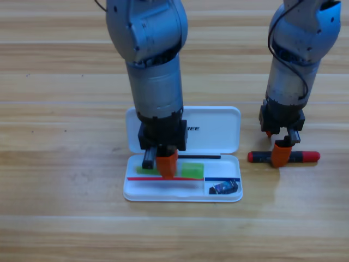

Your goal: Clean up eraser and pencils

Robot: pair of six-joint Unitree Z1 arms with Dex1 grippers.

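A white case [183, 164] lies open on the wooden surface [54, 164], its lid folded back toward the arms and its tray toward the picture's lower edge. The left gripper [163, 164] points straight down over the tray's long compartment, and its orange jaw covers the middle of the green pencil [192, 170], with a bit of green showing on either side of the jaw. Whether the jaws clamp the pencil or stand apart from it cannot be told from above. The eraser [224, 188] rests in the small compartment at the tray's lower right corner, just beside the gripper but not touching it. To the right of the case, the red pencil [283, 157] lies flat on the surface, its red ends sticking out left and right. The right gripper [281, 154] is down on its middle, an orange jaw crossing the dark band; its grip cannot be told. On the lid, only the letters "REE" can be read beside the left gripper.
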